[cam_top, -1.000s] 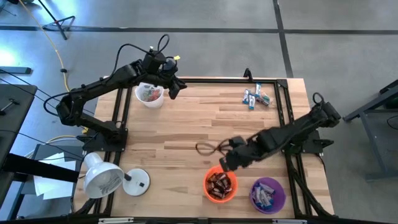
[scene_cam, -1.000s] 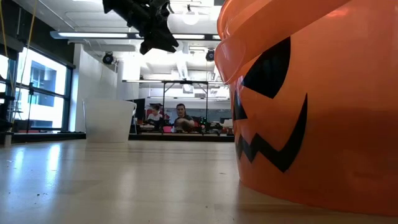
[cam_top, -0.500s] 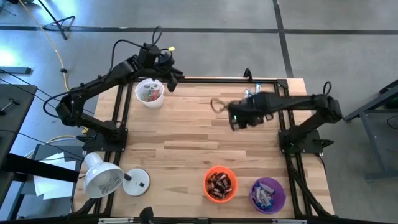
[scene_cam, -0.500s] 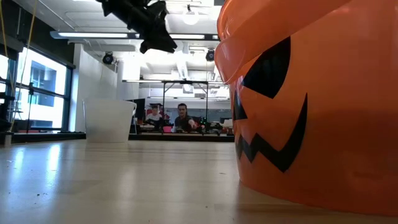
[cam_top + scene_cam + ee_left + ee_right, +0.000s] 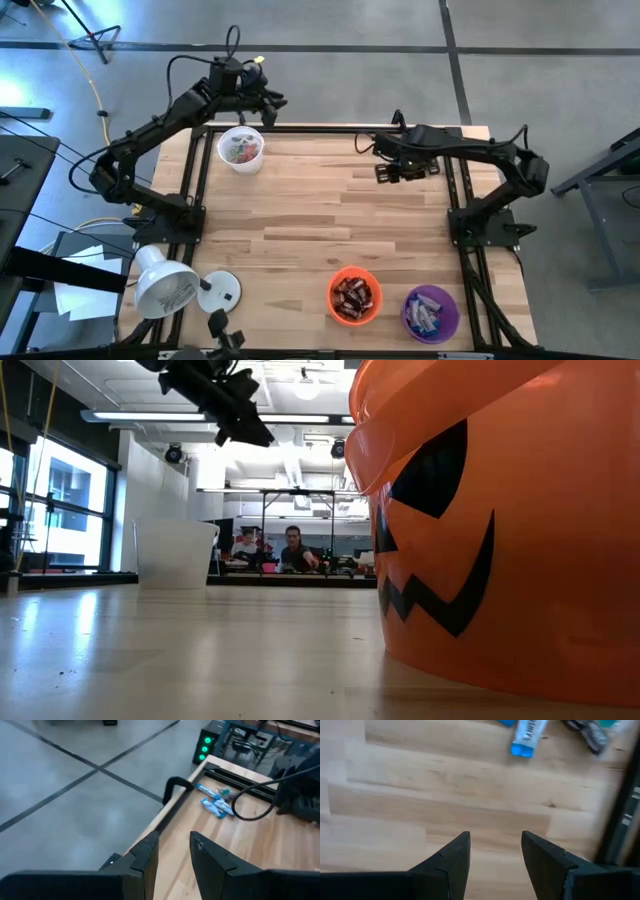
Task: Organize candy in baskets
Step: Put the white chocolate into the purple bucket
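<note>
Looking straight down, the high view puts the white basket [image 5: 241, 148] at the upper left of the wooden table [image 5: 300, 240], the orange basket [image 5: 354, 295] and the purple basket [image 5: 431, 311] side by side at the lower right, each with candy inside. The left gripper [image 5: 272, 99] hangs beyond the table's top edge, above the white basket. The right gripper [image 5: 383, 160] sits over the upper right of the table, covering the loose candy there. A white lamp [image 5: 168, 285] stands at lower left.

At table height, the orange basket's face print fills the right half; the white basket [image 5: 176, 552] stands far left, the left gripper [image 5: 243, 422] high above it.

From the left wrist, fingers [image 5: 148, 851] stand apart, empty; blue-and-white candy bars [image 5: 216, 802] lie near the table's corner.

From the right wrist, fingers [image 5: 454, 854] are spread, empty, over bare wood; a blue-and-white candy bar [image 5: 528, 734] lies at the top edge.
</note>
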Tool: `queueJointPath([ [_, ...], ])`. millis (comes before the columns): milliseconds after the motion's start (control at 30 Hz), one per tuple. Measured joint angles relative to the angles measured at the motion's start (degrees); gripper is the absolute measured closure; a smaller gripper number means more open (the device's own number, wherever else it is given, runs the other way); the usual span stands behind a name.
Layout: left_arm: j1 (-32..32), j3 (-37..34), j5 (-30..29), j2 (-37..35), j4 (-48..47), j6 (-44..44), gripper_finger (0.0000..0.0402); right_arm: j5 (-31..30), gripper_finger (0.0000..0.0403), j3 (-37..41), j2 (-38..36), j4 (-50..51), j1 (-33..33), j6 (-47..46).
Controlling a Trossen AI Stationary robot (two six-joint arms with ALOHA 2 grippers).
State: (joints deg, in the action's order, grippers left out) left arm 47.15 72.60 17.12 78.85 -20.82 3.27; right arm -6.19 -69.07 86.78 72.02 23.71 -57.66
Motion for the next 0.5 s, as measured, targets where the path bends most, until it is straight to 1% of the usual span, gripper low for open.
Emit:
queueJointPath([
  [133, 1.4, 0.0, 0.0, 0.0, 0.6, 0.0, 0.0302, 1.1, 0.0231, 4.7, 0.0, -8.1, 3.9, 2.8],
  [300, 2.0, 0.0, 0.1, 0.0, 2.6, 0.0, 0.0302, 2.0, 0.0231, 9.7, 0.0, -14.8, 10.2, 6.7],
  [500, 2.1, 0.0, 0.1, 0.0, 5.3, 0.0, 0.0302, 2.2, 0.0231, 14.4, 0.0, -21.7, 16.9, 7.1],
])
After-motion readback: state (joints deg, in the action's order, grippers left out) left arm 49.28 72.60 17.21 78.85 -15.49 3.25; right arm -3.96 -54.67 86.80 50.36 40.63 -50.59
